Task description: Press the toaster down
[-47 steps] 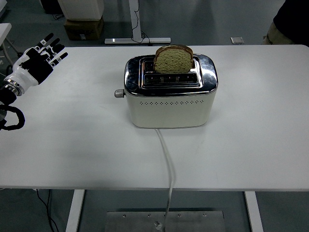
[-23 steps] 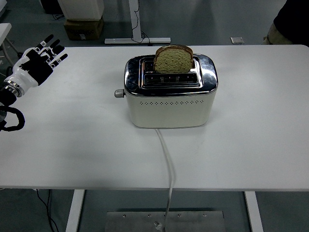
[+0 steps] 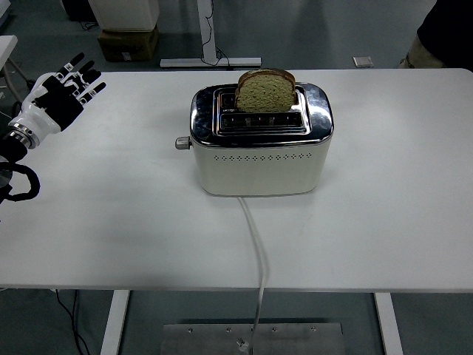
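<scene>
Toaster [image 3: 260,151] boxy, cream body, chrome top, bread slice [image 3: 265,90] upright; left hand [image 3: 58,95] splayed, empty

I see a white counter [image 3: 399,214]. Beyond its far edge, ahead of the robot hand, a cardboard box [image 3: 127,43] sits on the floor. A person [image 3: 443,33] stands far right.

1. The toaster [image 3: 260,144] stands near the middle of the tabletop [image 3: 384,185].
2. A bread slice [image 3: 265,90] sits upright in its rear slot.
3. The lever [image 3: 182,143] projects from the toaster's left end.
4. The power cord [image 3: 256,244] runs from the toaster's front over the near edge.
5. The left hand [image 3: 58,96] is over the tabletop's far left, well apart from the toaster.
6. A cardboard box [image 3: 128,43] lies on the floor behind the tabletop.
</scene>
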`<state>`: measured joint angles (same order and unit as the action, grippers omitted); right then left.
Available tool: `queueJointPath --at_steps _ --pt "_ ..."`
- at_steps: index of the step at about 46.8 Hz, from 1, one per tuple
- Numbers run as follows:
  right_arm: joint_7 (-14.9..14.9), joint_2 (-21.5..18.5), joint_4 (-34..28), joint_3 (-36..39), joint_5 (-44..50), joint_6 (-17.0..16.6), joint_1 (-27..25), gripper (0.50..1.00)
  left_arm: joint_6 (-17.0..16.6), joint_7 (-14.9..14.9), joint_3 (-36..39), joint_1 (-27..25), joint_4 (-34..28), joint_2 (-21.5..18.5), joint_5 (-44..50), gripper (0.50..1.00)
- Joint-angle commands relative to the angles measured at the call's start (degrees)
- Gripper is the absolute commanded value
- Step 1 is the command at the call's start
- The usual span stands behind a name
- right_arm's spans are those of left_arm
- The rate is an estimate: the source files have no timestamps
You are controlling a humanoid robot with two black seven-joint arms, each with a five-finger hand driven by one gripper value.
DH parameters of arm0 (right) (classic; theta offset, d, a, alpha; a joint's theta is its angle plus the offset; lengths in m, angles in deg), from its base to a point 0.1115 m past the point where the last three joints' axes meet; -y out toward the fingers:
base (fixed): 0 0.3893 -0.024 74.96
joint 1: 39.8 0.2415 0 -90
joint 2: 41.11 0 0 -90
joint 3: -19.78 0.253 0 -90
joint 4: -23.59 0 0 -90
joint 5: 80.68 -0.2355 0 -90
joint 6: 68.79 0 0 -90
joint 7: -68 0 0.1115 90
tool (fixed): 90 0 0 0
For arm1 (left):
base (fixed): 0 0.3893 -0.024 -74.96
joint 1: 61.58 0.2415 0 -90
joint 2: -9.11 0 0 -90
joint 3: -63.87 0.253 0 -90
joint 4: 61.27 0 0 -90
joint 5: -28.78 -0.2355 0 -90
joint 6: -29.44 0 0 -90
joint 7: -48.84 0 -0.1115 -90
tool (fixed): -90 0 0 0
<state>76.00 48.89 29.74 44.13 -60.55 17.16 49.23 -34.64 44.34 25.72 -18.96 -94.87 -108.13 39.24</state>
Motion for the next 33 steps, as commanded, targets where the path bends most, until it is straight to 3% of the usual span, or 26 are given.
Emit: queueJointPath --at_steps 1,33 --pt "0.0 0.0 0.0 -0.09 0.0 0.0 0.0 1.0 -0.08 0.01 0.01 0.0 0.03 0.0 0.0 1.0" --pt "0.0 0.0 0.0 -0.09 0.0 0.0 0.0 1.0 0.0 0.01 0.18 -0.18 -0.41 -0.09 -0.09 1.0"
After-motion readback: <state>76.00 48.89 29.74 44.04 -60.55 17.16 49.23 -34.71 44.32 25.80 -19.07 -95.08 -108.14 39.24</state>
